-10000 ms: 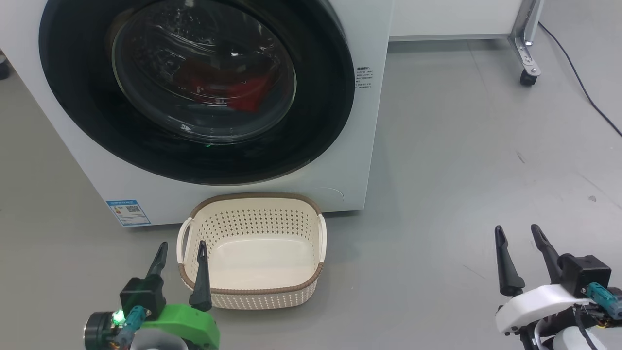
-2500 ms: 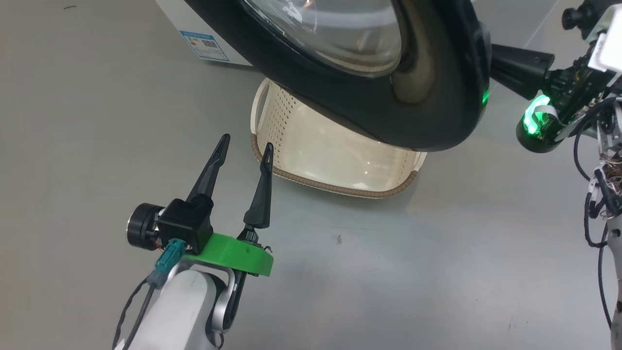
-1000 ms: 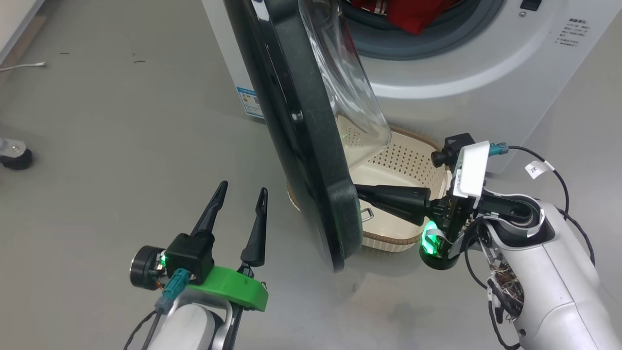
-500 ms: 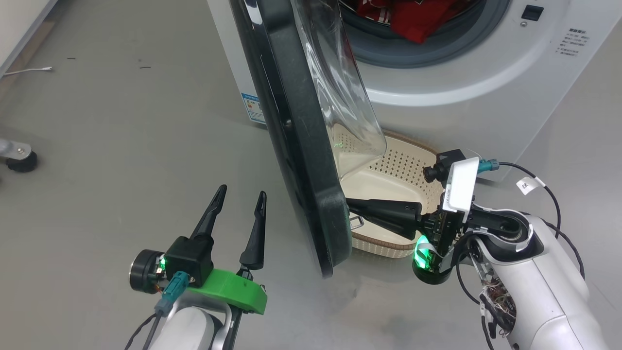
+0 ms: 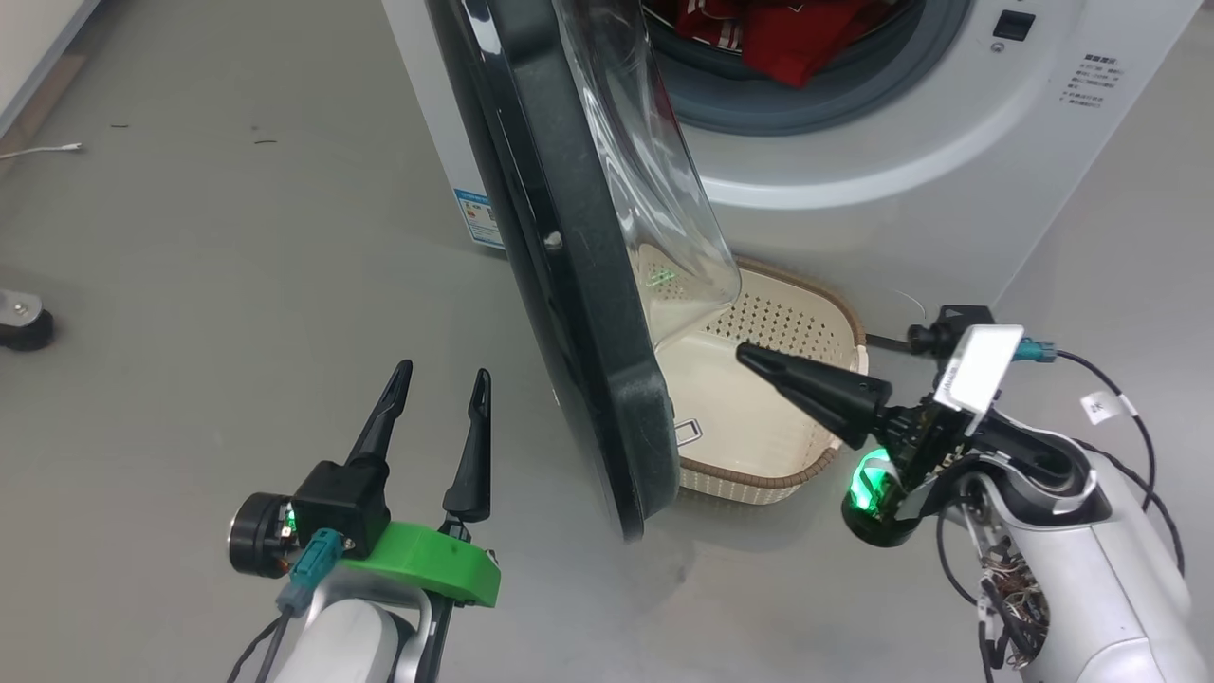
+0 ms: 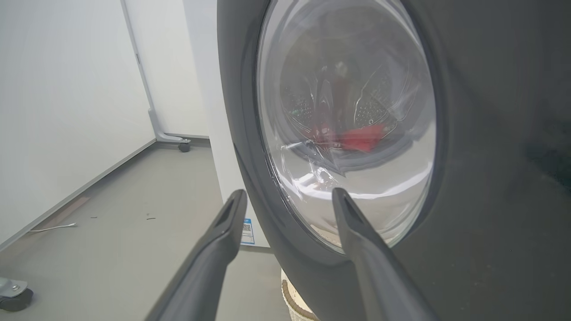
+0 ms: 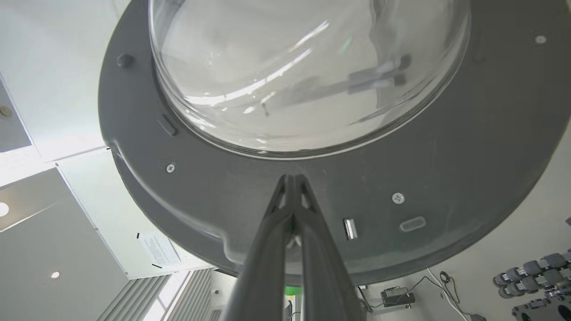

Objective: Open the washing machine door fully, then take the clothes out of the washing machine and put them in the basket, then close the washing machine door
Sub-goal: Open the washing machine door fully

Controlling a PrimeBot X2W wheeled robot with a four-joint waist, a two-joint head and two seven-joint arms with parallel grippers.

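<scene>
Clothes (image 5: 787,38) red, heaped in washing machine (image 5: 854,218) drum – basket (image 5: 787,313) on floor (image 5: 190,285) under open washing machine door (image 5: 569,285) – left claw (image 5: 442,370) spread, right claw (image 5: 749,356) pressed together near basket.

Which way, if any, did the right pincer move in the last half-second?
Yes: the right pincer drew back rightward, off the washing machine door.

Left gripper (image 5: 442,370): long black tapered fingers (image 5: 471,446), bright green plastic mount (image 5: 417,560), teal connector (image 5: 308,569); right gripper (image 5: 746,354): white bracket (image 5: 977,365), glowing green ring (image 5: 868,484), loose black cables (image 5: 1005,579)
</scene>
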